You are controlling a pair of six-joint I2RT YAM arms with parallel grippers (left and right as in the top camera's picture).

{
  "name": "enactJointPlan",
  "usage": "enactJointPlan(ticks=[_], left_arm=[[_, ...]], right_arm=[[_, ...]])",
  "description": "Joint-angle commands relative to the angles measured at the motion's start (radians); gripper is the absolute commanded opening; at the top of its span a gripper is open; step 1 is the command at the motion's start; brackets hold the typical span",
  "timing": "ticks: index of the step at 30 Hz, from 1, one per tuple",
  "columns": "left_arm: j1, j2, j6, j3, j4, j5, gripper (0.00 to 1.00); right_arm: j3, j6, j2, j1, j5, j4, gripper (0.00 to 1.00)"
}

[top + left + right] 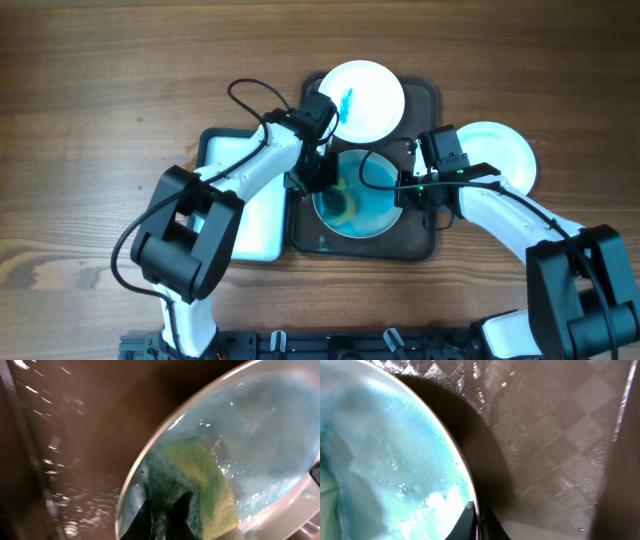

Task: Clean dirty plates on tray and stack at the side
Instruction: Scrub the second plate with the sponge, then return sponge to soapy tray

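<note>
A plate smeared blue (pixel 372 205) lies on the dark tray (pixel 425 240). My left gripper (pixel 322 178) is shut on a yellow-green sponge (pixel 345 205) and presses it on the plate's left side; the sponge fills the lower left wrist view (pixel 200 485). My right gripper (pixel 410 190) is shut on the plate's right rim (pixel 470 505). A second plate with a blue streak (pixel 360 100) lies at the tray's far end. A clean white plate (pixel 505 150) lies on the table right of the tray.
A white rectangular tray (pixel 250 225) lies left of the dark tray, under my left arm. Wooden table all around. The dark tray's surface looks wet (pixel 545 435).
</note>
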Motion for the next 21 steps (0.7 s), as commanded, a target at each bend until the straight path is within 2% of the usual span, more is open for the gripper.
enactJointPlan(ticks=[1,3,6,8,12,16,18,19,21], left_arm=[[0.016,-0.034,0.027,-0.029,0.081,-0.106,0.04],[-0.017,-0.010,0.020,-0.029,0.181,0.037,0.04],[-0.103,0.035,-0.056,-0.030,0.305,0.125,0.04],[-0.137,0.058,-0.056,-0.030,0.344,0.204,0.04],[-0.172,0.075,-0.068,-0.030,0.363,0.273,0.04],[-0.105,0.071,-0.027,-0.029,0.213,0.235,0.04],[-0.053,0.058,-0.018,-0.029,0.101,0.102,0.04],[-0.026,0.044,0.029,-0.029,0.060,0.033,0.04],[0.009,0.010,0.060,-0.029,0.035,-0.039,0.04]], right_arm=[[-0.030,0.014,0.029,-0.003,0.045,-0.012,0.04],[-0.030,0.014,0.029,-0.003,0.045,-0.013,0.04],[-0.030,0.013,0.029,-0.003,0.045,-0.014,0.04],[-0.030,0.013,0.029,-0.003,0.045,-0.014,0.04],[-0.031,0.013,0.029,-0.003,0.045,-0.019,0.04],[-0.030,0.014,0.029,-0.003,0.045,-0.025,0.04],[-0.030,0.013,0.029,-0.003,0.045,-0.025,0.04],[-0.030,0.013,0.029,-0.003,0.045,-0.025,0.04],[-0.030,0.013,0.029,-0.003,0.045,-0.024,0.04]])
